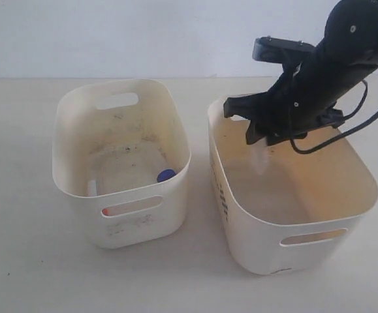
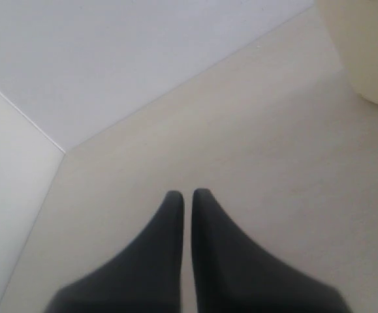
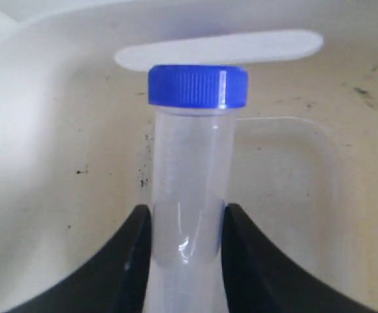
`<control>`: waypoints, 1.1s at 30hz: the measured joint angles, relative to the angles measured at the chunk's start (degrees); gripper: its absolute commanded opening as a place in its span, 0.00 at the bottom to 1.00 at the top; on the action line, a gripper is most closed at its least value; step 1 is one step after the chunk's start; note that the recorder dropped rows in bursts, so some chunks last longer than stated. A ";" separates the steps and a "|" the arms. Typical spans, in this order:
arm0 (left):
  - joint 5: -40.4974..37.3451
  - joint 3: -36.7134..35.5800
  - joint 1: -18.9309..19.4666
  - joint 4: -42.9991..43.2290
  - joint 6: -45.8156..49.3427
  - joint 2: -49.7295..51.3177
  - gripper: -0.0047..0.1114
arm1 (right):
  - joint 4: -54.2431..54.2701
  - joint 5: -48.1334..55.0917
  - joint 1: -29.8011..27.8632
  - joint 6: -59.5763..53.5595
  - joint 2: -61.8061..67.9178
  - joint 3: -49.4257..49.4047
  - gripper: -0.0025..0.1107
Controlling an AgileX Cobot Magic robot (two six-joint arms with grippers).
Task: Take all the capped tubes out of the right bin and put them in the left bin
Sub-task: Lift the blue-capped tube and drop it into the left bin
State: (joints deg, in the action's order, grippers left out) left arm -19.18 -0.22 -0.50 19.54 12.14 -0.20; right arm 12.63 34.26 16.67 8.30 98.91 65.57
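My right gripper (image 1: 260, 145) hangs over the far left part of the right bin (image 1: 358, 195), shut on a clear tube (image 1: 262, 158). In the right wrist view the tube (image 3: 189, 163) carries a blue screw cap (image 3: 198, 86) and sits clamped between the black fingers of the right gripper (image 3: 187, 212). In the left bin (image 1: 71, 163) lies another tube's blue cap (image 1: 166, 175), and an orange-red cap (image 1: 109, 211) shows through the front handle slot. My left gripper (image 2: 188, 193) is shut and empty above the bare table, outside the exterior view.
The two cream bins stand side by side on a pale table (image 1: 19, 261) with a narrow gap between them. A bin's corner (image 2: 365, 52) shows at the edge of the left wrist view. A black cable (image 1: 345, 127) loops off the right arm.
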 measured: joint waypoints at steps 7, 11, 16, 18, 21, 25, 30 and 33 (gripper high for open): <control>0.00 0.00 0.00 0.00 0.00 0.00 0.08 | -4.83 0.12 0.00 1.40 -6.85 0.00 0.02; 0.00 0.00 0.00 0.00 0.00 0.00 0.08 | -4.21 0.46 0.00 1.40 -12.27 0.00 0.02; 0.00 0.00 0.00 0.00 0.00 0.00 0.08 | 9.26 -2.42 2.11 -4.33 -17.45 0.00 0.02; 0.00 0.00 0.00 0.00 0.00 0.00 0.08 | 14.22 -5.18 4.88 -7.33 -17.76 0.00 0.02; 0.00 0.00 0.00 0.00 0.00 0.00 0.08 | 17.83 -10.66 10.54 -9.48 -16.73 0.00 0.05; 0.00 0.00 0.00 0.00 0.00 0.00 0.08 | 19.00 -18.76 17.55 -10.24 -12.17 0.00 0.36; 0.00 0.00 0.00 0.00 0.00 0.00 0.08 | 19.33 -22.94 20.43 -10.40 -4.00 0.00 0.88; 0.00 0.00 0.00 0.00 0.00 0.00 0.08 | 19.13 -21.54 20.43 -11.40 -1.50 0.60 0.81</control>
State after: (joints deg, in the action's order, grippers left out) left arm -19.18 -0.22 -0.50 19.54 12.14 -0.20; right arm 31.76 12.73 37.10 -3.11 97.41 66.17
